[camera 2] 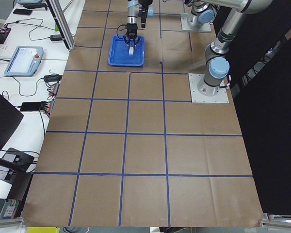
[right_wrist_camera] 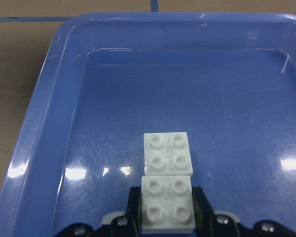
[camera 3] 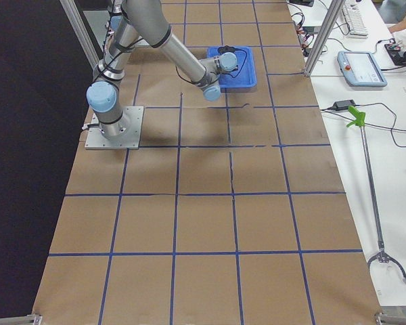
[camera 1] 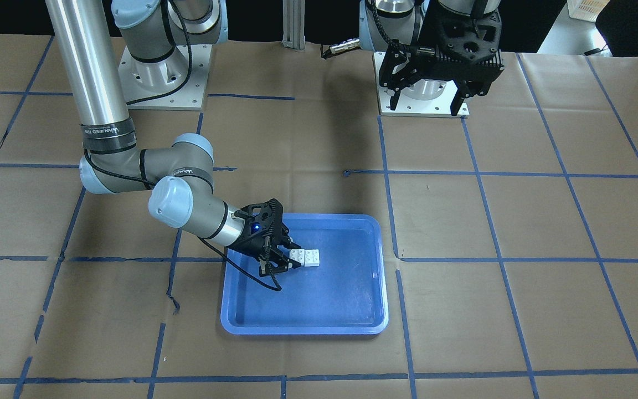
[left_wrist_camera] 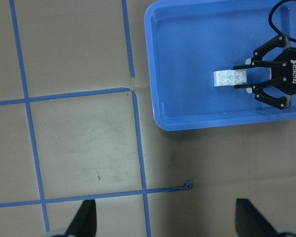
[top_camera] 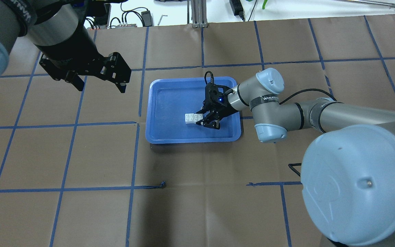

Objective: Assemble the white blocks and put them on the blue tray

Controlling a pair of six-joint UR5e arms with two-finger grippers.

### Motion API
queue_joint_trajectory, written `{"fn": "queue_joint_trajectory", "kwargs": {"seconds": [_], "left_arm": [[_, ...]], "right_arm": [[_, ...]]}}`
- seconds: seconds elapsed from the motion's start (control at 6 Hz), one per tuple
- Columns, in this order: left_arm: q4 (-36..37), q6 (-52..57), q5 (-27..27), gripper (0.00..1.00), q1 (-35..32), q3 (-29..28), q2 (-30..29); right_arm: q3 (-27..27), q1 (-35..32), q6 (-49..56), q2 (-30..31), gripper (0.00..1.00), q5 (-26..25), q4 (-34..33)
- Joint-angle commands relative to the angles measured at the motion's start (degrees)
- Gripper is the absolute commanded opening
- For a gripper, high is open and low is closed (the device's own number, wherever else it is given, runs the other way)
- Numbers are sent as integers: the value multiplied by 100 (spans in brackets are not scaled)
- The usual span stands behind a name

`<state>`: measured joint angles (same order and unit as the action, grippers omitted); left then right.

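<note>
Since the studded white plastic blocks (right_wrist_camera: pixel 167 154) belong in the blue plastic tray (right_wrist_camera: pixel 49 113), the right hand (right_wrist_camera: pixel 166 210), opening to release them, sits low mid-frame.

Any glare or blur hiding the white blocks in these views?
Right wrist view: white glare patches on the blue tray floor either side of the white blocks, which are sharp, studs clear. Left wrist view: the left gripper shows only as blurred dark fingertips at the bottom edge. Side views: blocks too small to resolve.
</note>
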<state>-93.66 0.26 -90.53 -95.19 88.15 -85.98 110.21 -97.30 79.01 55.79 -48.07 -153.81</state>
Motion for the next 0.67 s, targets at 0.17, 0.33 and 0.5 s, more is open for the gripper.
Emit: {"fn": "queue_joint_trajectory", "kwargs": {"seconds": [0.17, 0.33, 0.5], "left_arm": [[-3, 1, 0, 99, 0, 1, 2], [-3, -8, 0, 99, 0, 1, 2], [-3, -8, 0, 99, 0, 1, 2]], "right_arm": [[-17, 0, 0, 3, 45, 8, 0], [-17, 0, 0, 3, 46, 8, 0], [-52, 0, -43, 3, 84, 17, 9]]}}
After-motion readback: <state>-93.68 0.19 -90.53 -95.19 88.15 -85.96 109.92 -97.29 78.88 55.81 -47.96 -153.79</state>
